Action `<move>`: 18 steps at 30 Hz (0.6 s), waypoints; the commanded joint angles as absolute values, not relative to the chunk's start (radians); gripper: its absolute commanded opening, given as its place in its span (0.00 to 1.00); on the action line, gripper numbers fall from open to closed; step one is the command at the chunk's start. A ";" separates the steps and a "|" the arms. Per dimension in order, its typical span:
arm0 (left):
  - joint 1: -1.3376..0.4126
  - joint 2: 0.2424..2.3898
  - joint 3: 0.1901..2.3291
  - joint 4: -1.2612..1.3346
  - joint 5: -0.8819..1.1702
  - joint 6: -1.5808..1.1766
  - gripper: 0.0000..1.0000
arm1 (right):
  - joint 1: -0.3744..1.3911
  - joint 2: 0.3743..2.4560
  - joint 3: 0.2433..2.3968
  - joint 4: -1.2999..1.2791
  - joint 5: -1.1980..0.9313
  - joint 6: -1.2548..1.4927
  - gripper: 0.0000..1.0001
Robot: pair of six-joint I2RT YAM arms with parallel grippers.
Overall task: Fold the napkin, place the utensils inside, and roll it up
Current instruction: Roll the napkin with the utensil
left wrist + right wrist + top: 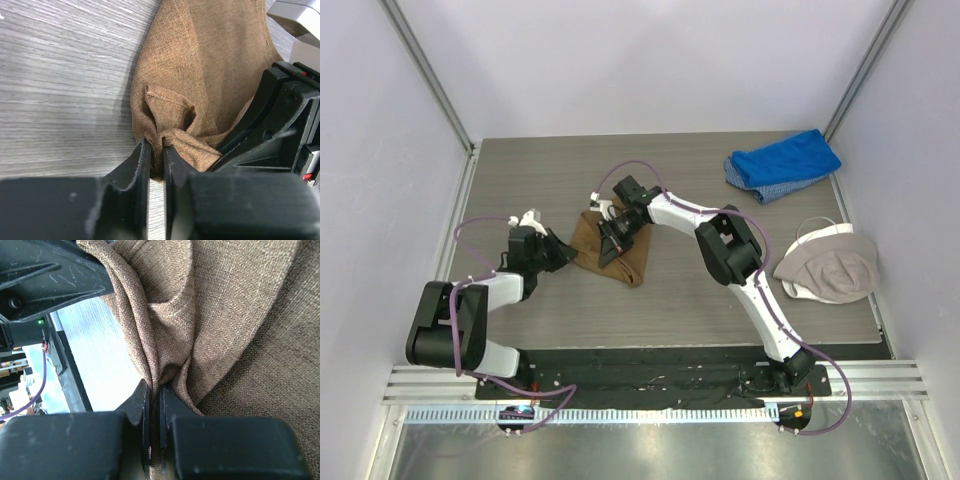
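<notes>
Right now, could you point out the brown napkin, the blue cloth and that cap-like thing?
napkin (628,262): top view, on its bare lower part.
blue cloth (783,163): top view, on the middle of the crumpled pile.
cap (832,266): top view, on its beige crown.

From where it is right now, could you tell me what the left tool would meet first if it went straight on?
The napkin: the left tool is shut on a bunched fold of it, and more of the same cloth lies straight ahead. What lies past the cloth is hard to judge from this view.
</notes>
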State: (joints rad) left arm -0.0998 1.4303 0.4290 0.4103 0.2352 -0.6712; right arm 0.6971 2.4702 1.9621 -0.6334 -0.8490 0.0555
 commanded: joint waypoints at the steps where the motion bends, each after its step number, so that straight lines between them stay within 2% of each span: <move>1: -0.095 1.451 0.480 0.359 0.190 -0.646 0.09 | 0.707 2.511 1.957 -0.696 -0.761 0.029 0.01; 3: -0.095 1.451 0.488 0.332 0.198 -0.640 0.00 | 0.707 2.494 1.954 -0.696 -0.759 0.031 0.06; 4: -0.095 1.450 0.491 0.322 0.199 -0.635 0.00 | 0.707 2.475 1.953 -0.695 -0.753 0.032 0.09; 5: -0.095 1.450 0.495 0.310 0.199 -0.632 0.00 | 0.707 2.462 1.951 -0.695 -0.749 0.032 0.16; 7: -0.095 1.440 0.502 0.284 0.202 -0.621 0.00 | 0.709 2.433 1.945 -0.687 -0.730 0.034 0.25; 8: -0.095 1.436 0.503 0.275 0.199 -0.617 0.00 | 0.709 2.401 1.942 -0.680 -0.723 0.032 0.35; 11: -0.095 1.427 0.515 0.238 0.198 -0.601 0.00 | 0.709 2.309 1.910 -0.641 -0.695 0.035 0.47; 13: -0.097 1.425 0.523 0.222 0.204 -0.597 0.00 | 0.715 2.251 1.843 -0.575 -0.658 0.037 0.54; 14: -0.097 1.424 0.528 0.219 0.206 -0.595 0.00 | 0.721 2.180 1.780 -0.518 -0.634 0.035 0.61; 18: -0.098 1.431 0.535 0.210 0.219 -0.594 0.00 | 0.761 2.002 1.593 -0.382 -0.438 0.005 0.67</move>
State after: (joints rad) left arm -0.0998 1.4387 0.5091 0.2623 0.2386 -0.6384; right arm 0.7307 2.2288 1.7317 -0.5549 -0.6559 0.0452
